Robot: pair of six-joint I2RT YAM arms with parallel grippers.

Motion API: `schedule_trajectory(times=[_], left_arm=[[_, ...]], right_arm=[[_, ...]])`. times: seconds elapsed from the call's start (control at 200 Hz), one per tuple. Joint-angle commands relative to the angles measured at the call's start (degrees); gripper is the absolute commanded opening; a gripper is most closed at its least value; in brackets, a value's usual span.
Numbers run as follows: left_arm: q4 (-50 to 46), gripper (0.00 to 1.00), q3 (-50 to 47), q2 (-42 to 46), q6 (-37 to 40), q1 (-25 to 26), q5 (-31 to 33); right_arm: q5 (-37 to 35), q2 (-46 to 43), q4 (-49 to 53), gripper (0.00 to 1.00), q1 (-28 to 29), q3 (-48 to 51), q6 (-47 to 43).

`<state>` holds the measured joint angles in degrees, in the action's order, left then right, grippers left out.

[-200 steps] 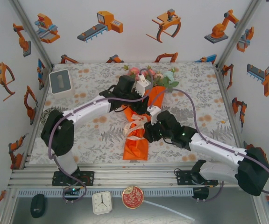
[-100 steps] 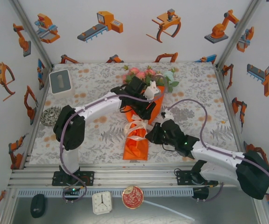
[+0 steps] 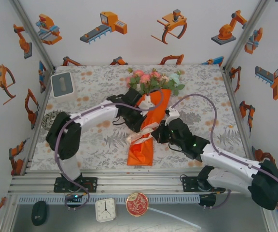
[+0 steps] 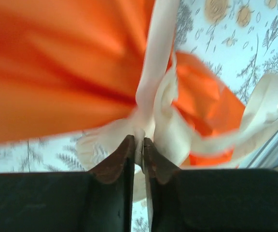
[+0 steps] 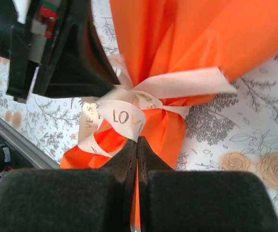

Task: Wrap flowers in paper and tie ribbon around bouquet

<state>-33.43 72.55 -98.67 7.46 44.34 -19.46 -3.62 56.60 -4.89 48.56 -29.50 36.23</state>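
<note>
The bouquet lies lengthwise on the table: pink, white and blue flowers (image 3: 153, 78) at the far end, a cone of orange paper (image 3: 141, 152) pointing toward me. A cream ribbon (image 3: 140, 137) printed with letters is wound round the cone's narrow waist. My left gripper (image 3: 144, 126) reaches the waist from the left. Its jaws (image 4: 139, 142) are pinched on a strand of ribbon (image 4: 156, 63) against the paper (image 4: 57, 72). My right gripper (image 3: 157, 134) comes in from the right. Its jaws (image 5: 137, 141) are shut on a ribbon loop (image 5: 124, 116) beside the paper (image 5: 201, 34).
A white box (image 3: 62, 84) stands at the back left, and a round patterned object (image 3: 48, 118) lies by the left wall. On the front ledge are a black mouse (image 3: 39, 212), a small clock (image 3: 105, 209) and a round red tin (image 3: 137, 204). Walls enclose three sides.
My left gripper came down from the flower end to the ribbon at the waist and closed on it. The right gripper closed on the ribbon and shifted slightly right.
</note>
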Motion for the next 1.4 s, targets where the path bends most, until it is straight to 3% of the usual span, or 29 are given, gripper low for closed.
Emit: schedule_trajectory(times=[0.0, 0.195, 0.421, 0.566, 0.701, 1.096, 1.166, 1.292, 1.392], left_arm=[[5.1, 0.29, -3.6, 6.3, -2.8, -0.8, 0.3], [4.4, 0.37, -2.1, 6.4, -2.6, -0.7, 1.5], [4.0, 0.41, 8.5, 2.3, 3.2, 1.3, 5.0], [-2.4, 0.40, 15.5, -4.6, 10.2, 3.5, -2.1], [-8.8, 0.37, 18.6, -9.2, 15.0, 3.7, -4.5], [-13.0, 0.37, 20.7, -16.0, 13.8, 2.5, -7.1], [-13.2, 0.34, 20.8, -16.6, 13.5, 2.5, -7.0], [-12.9, 0.16, 20.8, -15.9, 12.6, 2.3, -8.3], [-10.2, 0.15, 20.6, -13.6, 9.7, 2.0, -10.3]], right_arm=[[4.5, 1.1, -0.9, 0.00, -0.1, -0.3, -6.6], [10.9, 5.9, -0.5, 0.00, 0.5, -0.8, -9.3], [13.0, 8.9, -2.8, 0.00, 2.0, 0.5, -9.8], [13.1, 8.3, -3.3, 0.00, 2.3, 1.3, -9.4], [12.8, 6.8, -3.7, 0.00, 2.3, 2.7, -9.3], [13.2, 6.4, -4.3, 0.00, 2.3, 3.6, -9.4], [13.2, 6.1, -4.2, 0.00, 2.3, 3.7, -9.4], [12.5, 5.4, -4.1, 0.00, 2.3, 3.9, -9.6], [12.5, 5.3, -3.7, 0.00, 2.3, 3.8, -10.1]])
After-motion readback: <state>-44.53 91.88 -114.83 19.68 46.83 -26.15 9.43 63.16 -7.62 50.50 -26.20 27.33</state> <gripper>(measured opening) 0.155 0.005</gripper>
